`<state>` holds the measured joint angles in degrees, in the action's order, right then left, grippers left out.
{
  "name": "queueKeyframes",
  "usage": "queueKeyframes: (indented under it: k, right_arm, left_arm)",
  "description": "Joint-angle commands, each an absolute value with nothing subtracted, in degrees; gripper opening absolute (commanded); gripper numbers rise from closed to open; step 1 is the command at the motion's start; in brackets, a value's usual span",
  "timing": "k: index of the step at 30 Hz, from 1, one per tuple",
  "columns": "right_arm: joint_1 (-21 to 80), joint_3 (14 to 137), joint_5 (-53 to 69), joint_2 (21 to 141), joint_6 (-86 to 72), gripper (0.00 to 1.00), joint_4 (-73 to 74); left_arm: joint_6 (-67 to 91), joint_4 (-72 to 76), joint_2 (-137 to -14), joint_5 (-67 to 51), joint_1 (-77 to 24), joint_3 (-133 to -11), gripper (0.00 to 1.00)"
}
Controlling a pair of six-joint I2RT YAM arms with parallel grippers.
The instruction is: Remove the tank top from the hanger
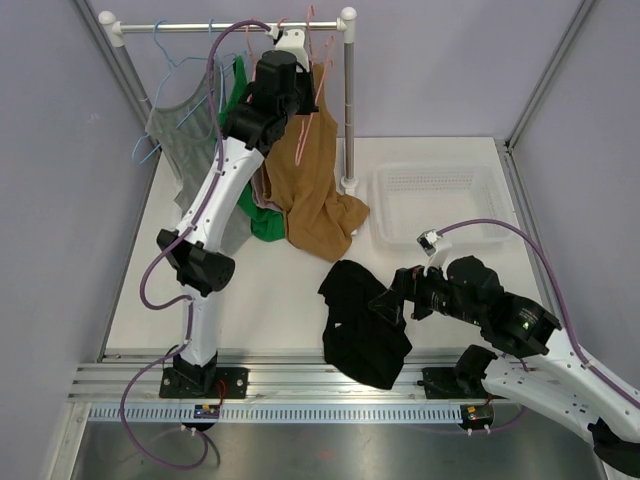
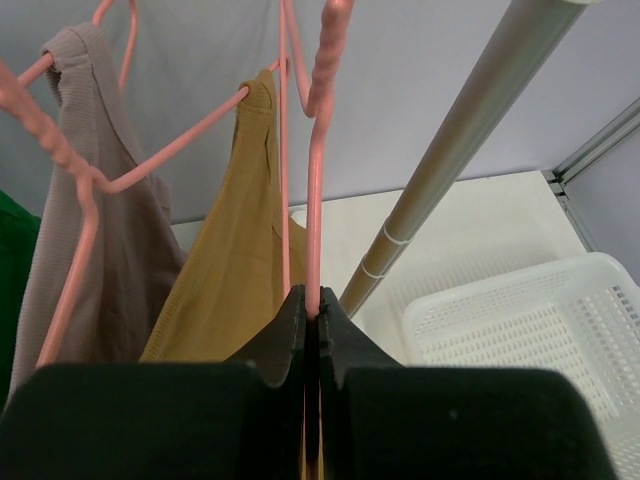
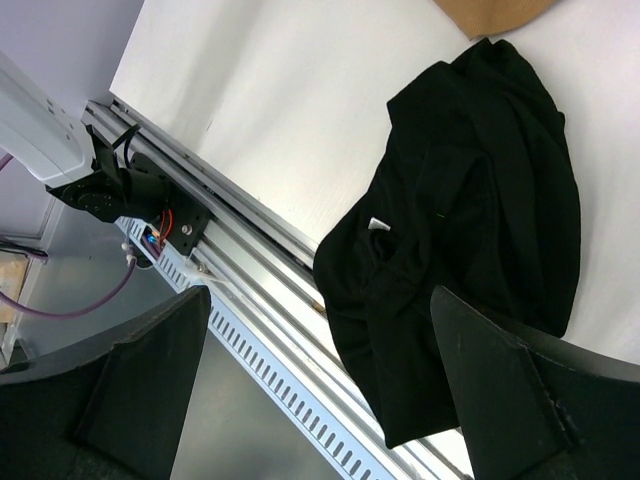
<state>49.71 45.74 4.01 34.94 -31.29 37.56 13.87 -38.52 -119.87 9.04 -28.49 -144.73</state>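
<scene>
The left gripper (image 2: pixel 312 318) is clamped on a pink hanger (image 2: pixel 316 190) up at the rack (image 2: pixel 455 165). The mustard tank top (image 2: pixel 235 270) hangs just left of its fingers, with a taupe top (image 2: pixel 120 230) further left. Below and to its right, a white basket (image 2: pixel 540 330) sits on the white table (image 1: pixel 290 290). The right gripper (image 3: pixel 320 330) stands wide apart and empty above a black garment (image 3: pixel 470 200), which is draped over the table's near edge and metal frame (image 3: pixel 240 240). Lilac walls (image 1: pixel 450 60) enclose the table.

Pink hanger (image 2: pixel 314 200) hook cut off above, tan tank top (image 1: pixel 320 190) partly behind left arm (image 1: pixel 225 175)
</scene>
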Motion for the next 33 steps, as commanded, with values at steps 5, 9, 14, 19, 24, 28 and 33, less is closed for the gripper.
queueKeyframes:
  k: [5,9,14,19,24,28,33]
  right_arm:
    - [50.2,45.7,4.0,35.3,-31.4,1.0,34.7]
    - [50.1,46.0,3.3,37.2,-30.5,0.99,34.5]
    - [50.1,46.3,0.4,40.4,-28.0,0.99,33.7]
    - [50.2,48.5,-0.3,49.6,-25.8,1.0,33.9]
    - [50.4,49.3,-4.2,61.2,-26.4,0.99,32.1]
    - [52.7,50.4,-8.4,69.4,-27.8,0.99,31.3]
    - [56.6,52.5,-13.7,80.8,-29.7,1.0,32.0]
  left_arm:
    - [14.8,-36.7,-120.2,6.6,-28.3,-145.6,0.0]
    - [16.1,-37.9,-116.8,6.7,-28.3,-142.5,0.07]
    - [17.0,-36.5,-110.7,5.4,-28.3,-139.4,0.53]
    - [17.3,-38.6,-104.0,3.3,-28.3,-138.3,0.99]
    - [18.0,-36.6,-92.7,0.3,-28.3,-125.7,0.99]
    - [19.0,-35.7,-81.8,1.0,-28.3,-113.5,0.99]
    - [20.6,-38.0,-66.4,4.4,-28.4,-96.6,0.99]
